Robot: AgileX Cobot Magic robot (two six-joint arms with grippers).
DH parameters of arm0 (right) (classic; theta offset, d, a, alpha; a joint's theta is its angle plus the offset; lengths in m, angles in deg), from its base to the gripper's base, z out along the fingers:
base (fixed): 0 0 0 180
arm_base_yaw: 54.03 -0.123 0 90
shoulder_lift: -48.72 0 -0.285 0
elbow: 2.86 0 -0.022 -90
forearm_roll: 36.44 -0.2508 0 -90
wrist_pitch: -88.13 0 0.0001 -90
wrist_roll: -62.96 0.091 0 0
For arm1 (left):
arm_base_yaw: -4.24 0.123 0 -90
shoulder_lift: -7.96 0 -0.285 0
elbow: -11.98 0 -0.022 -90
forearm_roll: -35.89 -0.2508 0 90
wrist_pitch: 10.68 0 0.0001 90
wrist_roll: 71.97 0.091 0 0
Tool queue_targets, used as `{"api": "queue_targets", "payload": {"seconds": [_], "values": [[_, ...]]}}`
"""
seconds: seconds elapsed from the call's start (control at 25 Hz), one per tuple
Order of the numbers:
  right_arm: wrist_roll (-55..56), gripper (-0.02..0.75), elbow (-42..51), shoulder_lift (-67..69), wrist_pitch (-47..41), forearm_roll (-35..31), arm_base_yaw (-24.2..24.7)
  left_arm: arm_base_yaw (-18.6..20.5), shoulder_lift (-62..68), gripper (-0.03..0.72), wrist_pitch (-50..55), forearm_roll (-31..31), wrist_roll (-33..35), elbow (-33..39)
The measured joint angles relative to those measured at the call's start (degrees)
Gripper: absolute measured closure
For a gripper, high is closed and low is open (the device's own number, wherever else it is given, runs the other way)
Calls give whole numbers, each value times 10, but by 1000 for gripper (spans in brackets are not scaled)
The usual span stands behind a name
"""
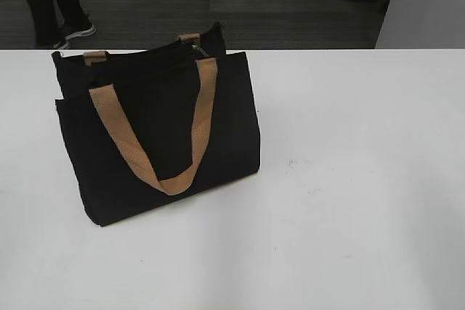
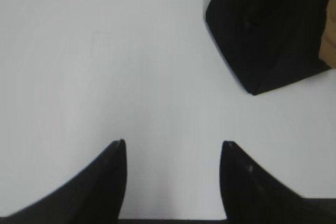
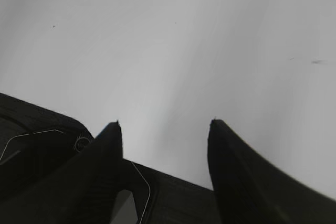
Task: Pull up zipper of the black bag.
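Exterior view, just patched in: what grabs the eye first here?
A boxy black fabric tote bag stands upright on the left half of the white table, its tan webbing handle drooping in a loop down the front. No arm shows in the exterior view. In the wrist views the left gripper is open above bare table near a bottom corner of the bag, and the right gripper is open too.

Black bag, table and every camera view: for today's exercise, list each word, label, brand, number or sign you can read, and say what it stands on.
None: no readable text shows in any view.
The black bag bears no visible logo or label, and its tan handles are plain.
The white table shows only small dark specks, not writing.
The left gripper and right gripper show bare black fingers.
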Motion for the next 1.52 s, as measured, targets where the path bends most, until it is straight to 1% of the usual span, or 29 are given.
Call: {"api": "queue_targets", "payload": {"seconds": [0.32, 0.44, 0.52, 0.72, 0.84, 1.0, 1.24, 1.52], "values": [[2, 325, 4, -96, -57, 5, 0, 0, -91, 263, -8, 2, 3, 7], [2, 325, 27, -133, -60, 7, 0, -3, -136, 263, -6, 20, 26, 7], [5, 325, 38, -158, -59, 8, 0, -16, -149, 263, -1, 36, 43, 7], [11, 325, 40, -227, -58, 9, 0, -66, -151, 267, 6, 56, 72, 7], [28, 327, 40, -277, -58, 18, 0, -78, -151, 270, 7, 59, 75, 7], [65, 335, 40, -341, -59, 48, 0, -79, -151, 275, 8, 59, 76, 7], [66, 337, 41, -345, -58, 54, 0, -79, -152, 281, 6, 57, 70, 7], [-2, 337, 41, -345, -58, 61, 0, -79, -152, 286, 1, 52, 39, 7]]}}
